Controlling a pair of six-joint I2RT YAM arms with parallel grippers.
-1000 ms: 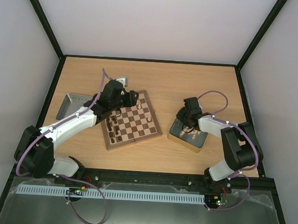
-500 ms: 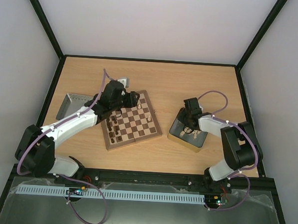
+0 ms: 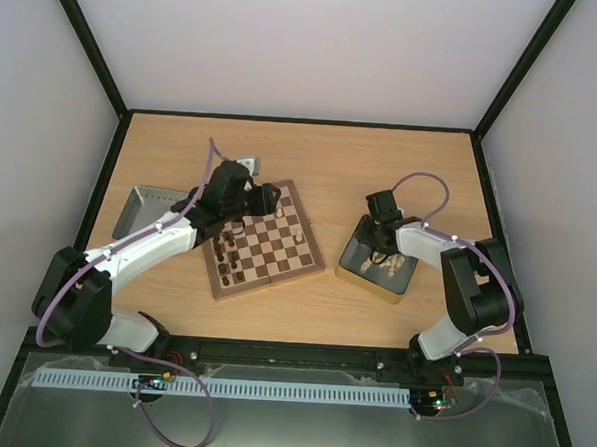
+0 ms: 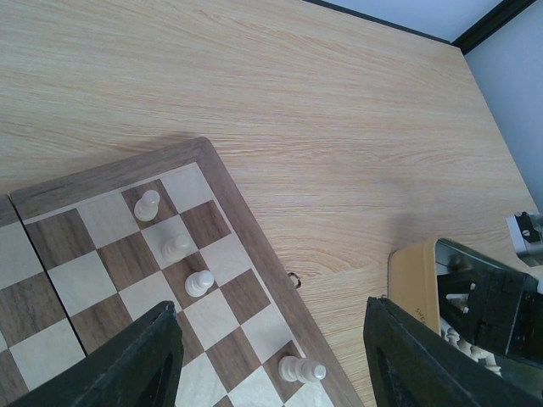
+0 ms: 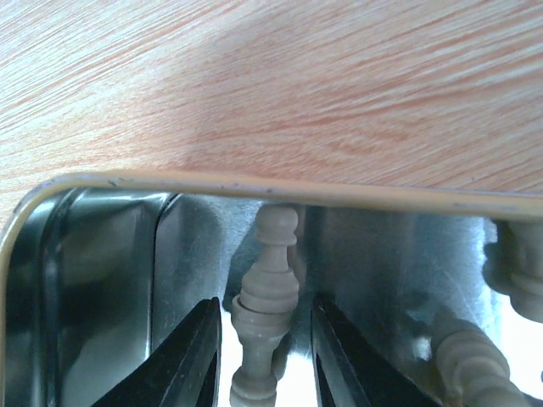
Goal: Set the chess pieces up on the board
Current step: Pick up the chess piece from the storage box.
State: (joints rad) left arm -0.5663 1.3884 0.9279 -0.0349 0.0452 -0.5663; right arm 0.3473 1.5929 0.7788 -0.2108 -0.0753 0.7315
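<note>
Right hand (image 5: pixel 265 318), slightly open, straddles a cream piece (image 5: pixel 270 271) in the tin (image 5: pixel 102 254); left hand (image 4: pixel 271 320) gapes empty above the board (image 4: pixel 89 280).

Checkered board (image 3: pixel 267 248) slightly rotated, dark pieces (image 3: pixel 227 254) upright along left edge, cream pieces (image 4: pixel 199 282) along right.

Bright, even, diffuse light from above, with only soft shadows under the arms on the table (image 3: pixel 382 158). Overhead view sharp, slightly bowed at the edges. Left wrist view crisp. Right wrist close-up soft, with a blurred pale piece (image 5: pixel 267 288) and white glare on the tin (image 5: pixel 110 246) floor.
</note>
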